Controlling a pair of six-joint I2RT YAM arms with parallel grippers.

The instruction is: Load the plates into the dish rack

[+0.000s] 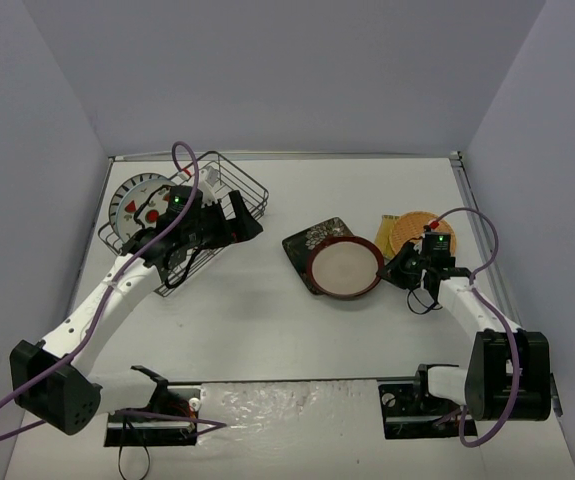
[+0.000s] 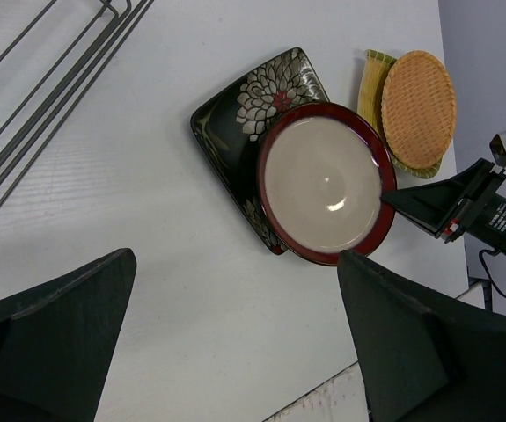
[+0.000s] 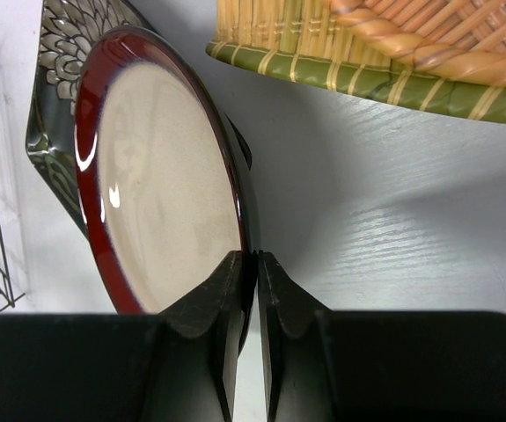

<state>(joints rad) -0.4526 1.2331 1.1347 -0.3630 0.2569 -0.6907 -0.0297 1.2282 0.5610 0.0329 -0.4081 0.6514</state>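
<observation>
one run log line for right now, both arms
right gripper shut on red-rimmed plate rim | plate overlaps dark square plate | left gripper open by dish rack

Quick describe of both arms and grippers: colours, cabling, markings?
Both alike: left arm and right arm have white links, black joint housings and a purple cable looping alongside. A green light glows near each wrist. Left gripper and right gripper have matte black wedge-shaped fingers.

Bare table (image 1: 257,320) between rack (image 1: 252,190) and plates (image 1: 345,268)
</observation>
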